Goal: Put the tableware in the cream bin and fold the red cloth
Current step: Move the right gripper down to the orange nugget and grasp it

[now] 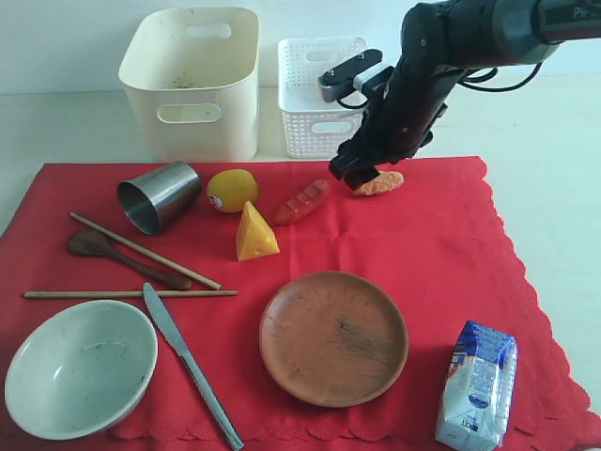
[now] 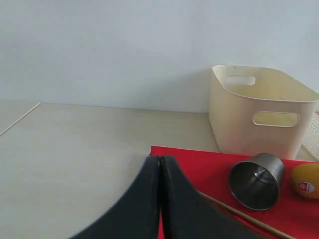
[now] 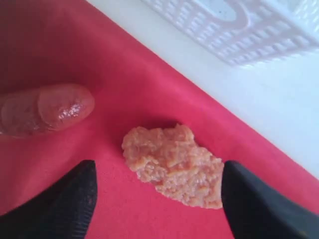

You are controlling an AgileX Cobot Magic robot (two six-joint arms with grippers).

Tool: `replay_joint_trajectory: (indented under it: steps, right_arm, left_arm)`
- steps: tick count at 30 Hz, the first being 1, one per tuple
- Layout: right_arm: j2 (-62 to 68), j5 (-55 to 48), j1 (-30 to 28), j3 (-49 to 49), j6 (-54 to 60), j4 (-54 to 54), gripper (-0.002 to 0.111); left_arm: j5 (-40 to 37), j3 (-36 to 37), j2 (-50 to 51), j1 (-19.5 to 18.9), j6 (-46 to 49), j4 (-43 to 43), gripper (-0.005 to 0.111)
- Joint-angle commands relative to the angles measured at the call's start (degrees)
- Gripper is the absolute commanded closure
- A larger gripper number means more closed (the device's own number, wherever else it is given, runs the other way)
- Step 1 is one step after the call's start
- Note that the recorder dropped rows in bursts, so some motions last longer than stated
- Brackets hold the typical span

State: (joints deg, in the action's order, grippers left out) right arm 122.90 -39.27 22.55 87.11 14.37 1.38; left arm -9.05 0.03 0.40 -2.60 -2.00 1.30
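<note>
R gripper (image 3: 158,169) spread wide above red cloth (image 1: 441,244); L gripper (image 2: 160,160) clenched off to the left, away from steel cup (image 2: 256,180).

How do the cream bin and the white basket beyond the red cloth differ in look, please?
The cream bin is taller and wider than the white basket. The bin's walls are smooth and solid; the basket's are an open lattice. The bin is cream, the basket bright white. Both stand upright with cut-out handles.
</note>
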Motion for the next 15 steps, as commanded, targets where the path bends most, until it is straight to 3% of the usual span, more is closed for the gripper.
replay_joint_trajectory:
  steps: [1, 9, 12, 15]
  right_arm:
    - [2.51, 3.35, 0.12, 0.01, 1.08, -2.01, 0.039]
    - [5.65, 4.93, 0.12, 0.01, 1.08, -3.38, 0.04]
    - [5.89, 4.92, 0.12, 0.01, 1.08, -3.5, 0.048]
    - [5.88, 4.92, 0.12, 0.01, 1.08, -3.5, 0.062]
  left_arm:
    - [0.33, -0.03, -0.4, -0.13, 0.16, 0.26, 0.106]
    - [0.33, -0.03, -0.4, -0.13, 0.16, 0.26, 0.106]
    - [0.33, -0.03, -0.4, -0.13, 0.16, 0.26, 0.106]
    - [0.33, -0.03, -0.4, -0.13, 0.16, 0.26, 0.106]
